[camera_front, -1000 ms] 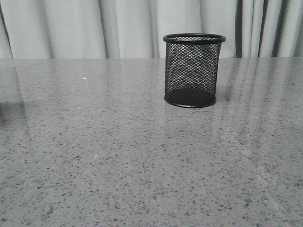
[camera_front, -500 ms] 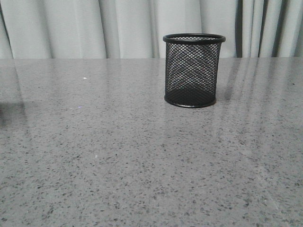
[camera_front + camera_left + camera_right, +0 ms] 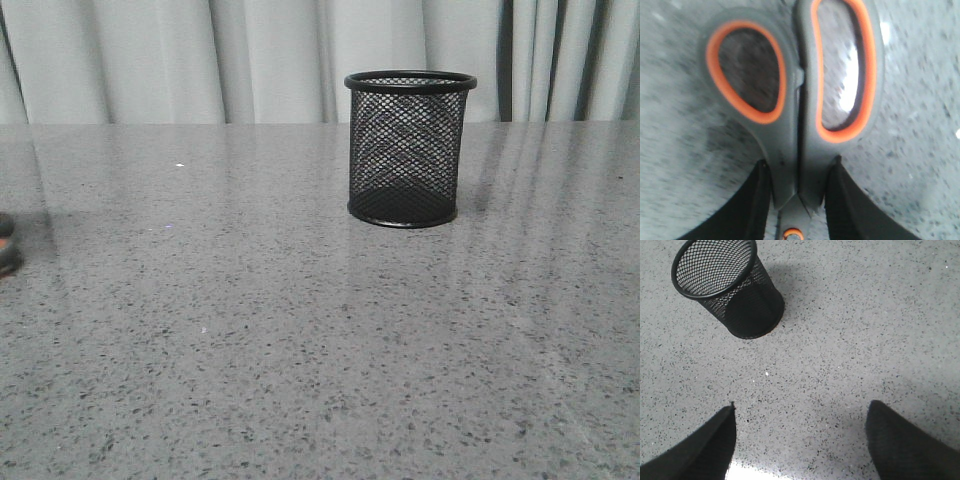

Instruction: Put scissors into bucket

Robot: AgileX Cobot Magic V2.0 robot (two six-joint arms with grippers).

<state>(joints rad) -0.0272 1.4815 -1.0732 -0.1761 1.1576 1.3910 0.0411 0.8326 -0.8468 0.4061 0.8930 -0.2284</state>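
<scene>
Your bench (image 3: 250,350), grey and speckled, fills most of the front view, with pale curtains (image 3: 150,60) hanging behind its far edge. Neither arm shows there; you only get a small dark shape with a trace of orange cut off at the left border, too little to name with certainty.

The bucket (image 3: 410,150) stands upright on the far right-centre of the bench, its black mesh see-through down to the solid base, and nothing shows inside it. The right wrist view looks down into its open mouth (image 3: 727,287) from above and off to one side.

The right gripper (image 3: 800,445) hangs above bare bench, well apart from the bucket. Its two dark fingers (image 3: 700,450) are spread wide with nothing between them, and their bases are cut off by the frame edge.

In the left wrist view, the scissors (image 3: 795,100) fill the frame, blurred. You see two grey handle loops lined with orange, closed side by side, and an orange pivot spot at the frame edge. The blades are out of view. The left gripper (image 3: 797,195) is clamped on the scissors' neck just below the loops, one dark finger (image 3: 752,200) pressed against each side. The bench behind them is smeared, so you cannot tell how high the scissors are.
</scene>
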